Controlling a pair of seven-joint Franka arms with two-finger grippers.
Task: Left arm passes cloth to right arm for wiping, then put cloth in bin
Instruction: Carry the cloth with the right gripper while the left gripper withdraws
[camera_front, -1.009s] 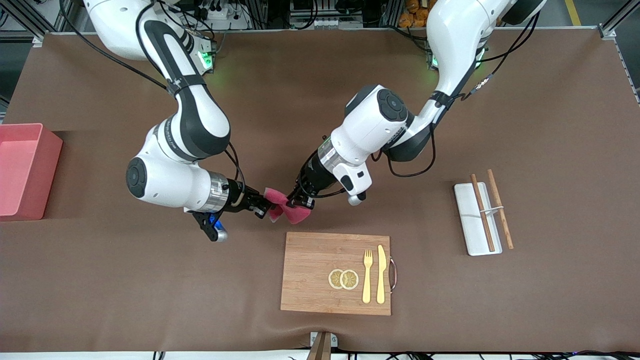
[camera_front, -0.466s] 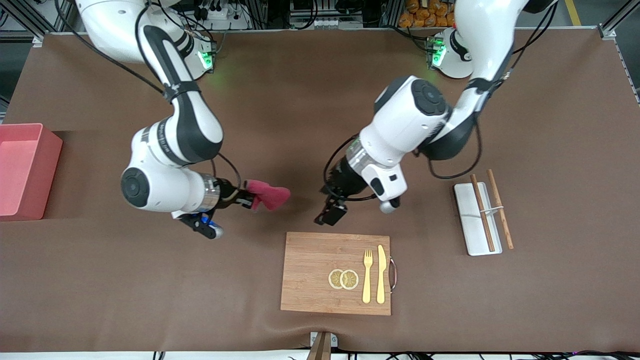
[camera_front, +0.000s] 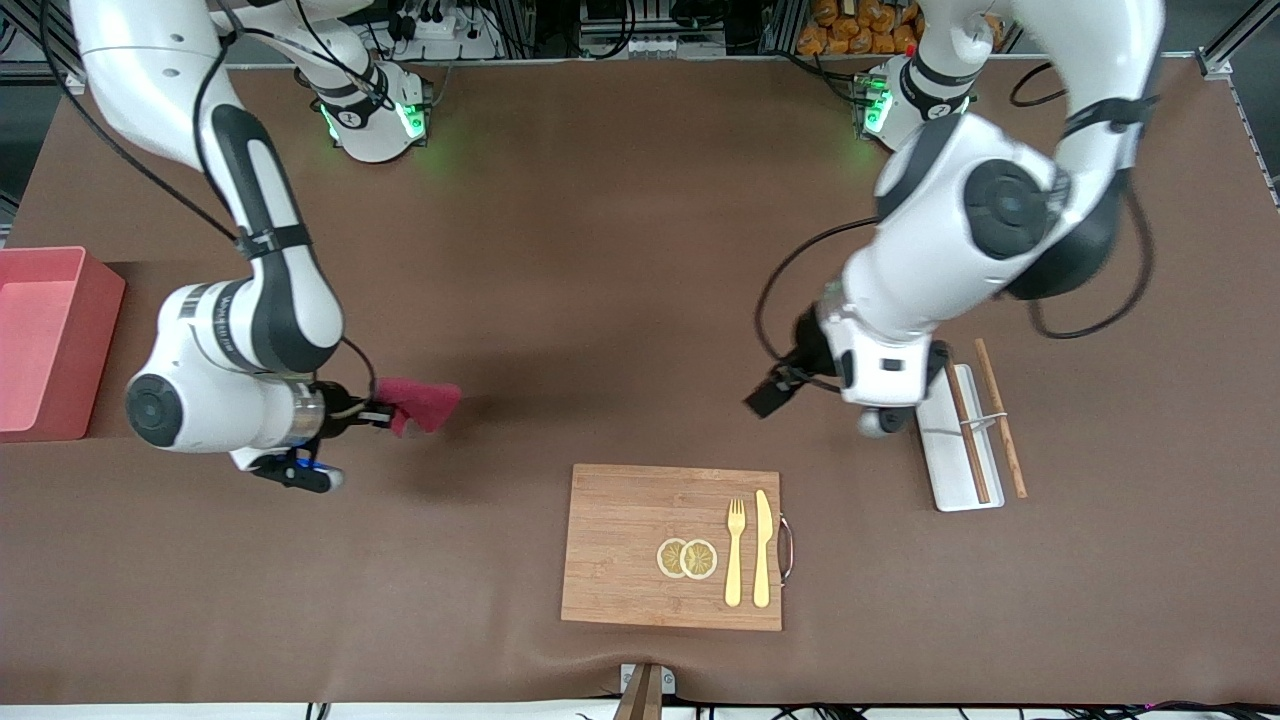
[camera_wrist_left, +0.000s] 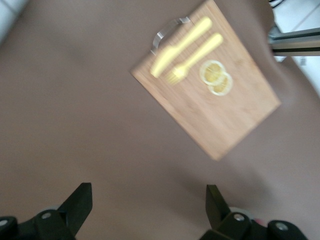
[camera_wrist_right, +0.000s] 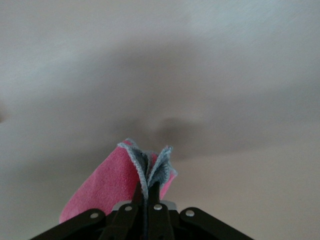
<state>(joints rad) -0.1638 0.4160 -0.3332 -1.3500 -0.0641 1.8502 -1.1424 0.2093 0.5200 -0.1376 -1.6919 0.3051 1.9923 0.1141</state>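
The dark pink cloth (camera_front: 420, 402) hangs bunched in my right gripper (camera_front: 392, 410), which is shut on it over the bare brown table, between the bin and the wooden board. In the right wrist view the cloth (camera_wrist_right: 107, 187) is pinched between the closed fingers of the right gripper (camera_wrist_right: 146, 192). The salmon-pink bin (camera_front: 88, 360) stands at the right arm's end of the table. My left gripper (camera_front: 770, 398) is open and empty over the table beside the white tray. In the left wrist view the left gripper (camera_wrist_left: 148, 202) has its fingers wide apart with nothing between them.
A wooden board (camera_front: 620, 540) lies near the front edge and carries lemon slices (camera_front: 686, 558), a yellow fork (camera_front: 735, 550) and a knife (camera_front: 763, 548). The board also shows in the left wrist view (camera_wrist_left: 235, 120). A flat white tray (camera_front: 935, 450) with chopsticks (camera_front: 965, 425) lies toward the left arm's end.
The left gripper let go of the cloth and drew back toward the white tray. The right arm carried the cloth away toward the bin's end of the table.
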